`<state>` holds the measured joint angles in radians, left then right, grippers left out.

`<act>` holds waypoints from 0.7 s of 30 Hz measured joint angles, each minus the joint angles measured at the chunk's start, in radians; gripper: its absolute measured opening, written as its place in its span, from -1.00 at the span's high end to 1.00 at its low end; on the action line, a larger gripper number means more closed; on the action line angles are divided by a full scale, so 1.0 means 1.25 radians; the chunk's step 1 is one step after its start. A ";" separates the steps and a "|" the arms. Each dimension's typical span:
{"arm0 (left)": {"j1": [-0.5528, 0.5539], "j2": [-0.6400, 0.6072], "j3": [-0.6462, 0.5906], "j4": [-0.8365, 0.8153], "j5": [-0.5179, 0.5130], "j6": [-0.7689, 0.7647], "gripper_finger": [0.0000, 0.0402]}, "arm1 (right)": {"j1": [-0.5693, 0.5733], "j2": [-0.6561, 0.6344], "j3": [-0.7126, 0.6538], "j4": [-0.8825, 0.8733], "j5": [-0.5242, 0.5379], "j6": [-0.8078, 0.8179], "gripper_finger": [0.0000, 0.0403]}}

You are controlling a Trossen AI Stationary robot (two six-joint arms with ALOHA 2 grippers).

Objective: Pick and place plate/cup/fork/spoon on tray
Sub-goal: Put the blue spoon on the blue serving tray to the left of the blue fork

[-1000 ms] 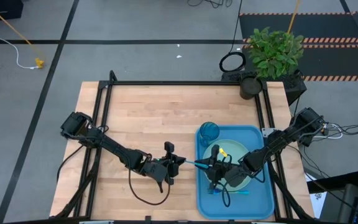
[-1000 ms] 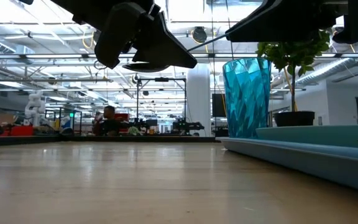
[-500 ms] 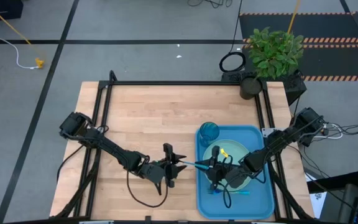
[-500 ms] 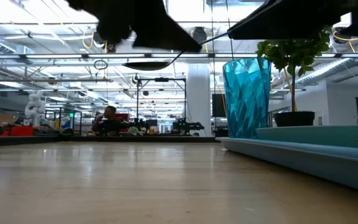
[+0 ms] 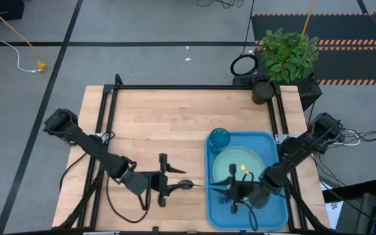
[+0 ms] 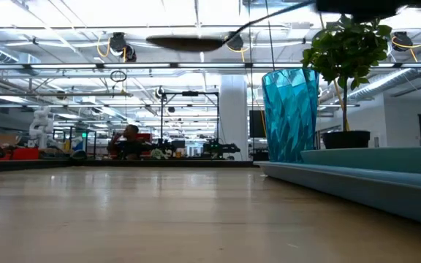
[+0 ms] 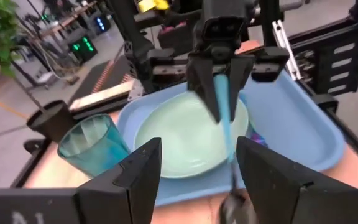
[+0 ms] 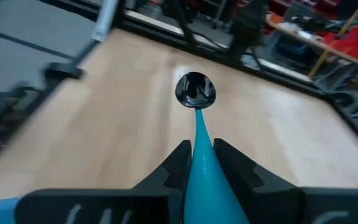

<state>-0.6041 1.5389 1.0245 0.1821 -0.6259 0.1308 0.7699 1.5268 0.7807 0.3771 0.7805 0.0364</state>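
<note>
Right gripper (image 8: 197, 163) pinches slim, glossy-bowled spoon (image 8: 196, 91).

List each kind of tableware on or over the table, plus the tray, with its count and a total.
Pale mint-green round plate: 1
Teal translucent tumbler cup: 1
Light-blue-handled fork with purplish tines: 1
Dark-bowled spoon with light blue handle: 1
Bright blue rectangular plastic tray: 1
Total: 5

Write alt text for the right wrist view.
The right gripper holds the spoon by its light blue handle, dark oval bowl pointing out above the wooden table. A dark frame and blurred room clutter lie beyond.
</note>
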 joint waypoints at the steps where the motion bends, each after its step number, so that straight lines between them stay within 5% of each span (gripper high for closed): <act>1: -0.004 -0.009 0.000 -0.017 -0.001 -0.017 -0.05 | 0.016 -0.006 0.000 -0.011 0.000 0.017 0.78; 8: -0.022 -0.028 0.000 -0.093 -0.002 -0.113 -0.05 | 0.144 -0.050 0.000 -0.088 0.000 0.177 0.78; 21: -0.054 0.038 0.000 -0.011 0.001 -0.217 -0.05 | 0.343 -0.053 0.000 -0.172 0.000 0.435 0.79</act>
<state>-0.6712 1.5865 1.0241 0.1689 -0.6247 -0.1407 1.1986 1.4601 0.7807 0.1627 0.7811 0.5801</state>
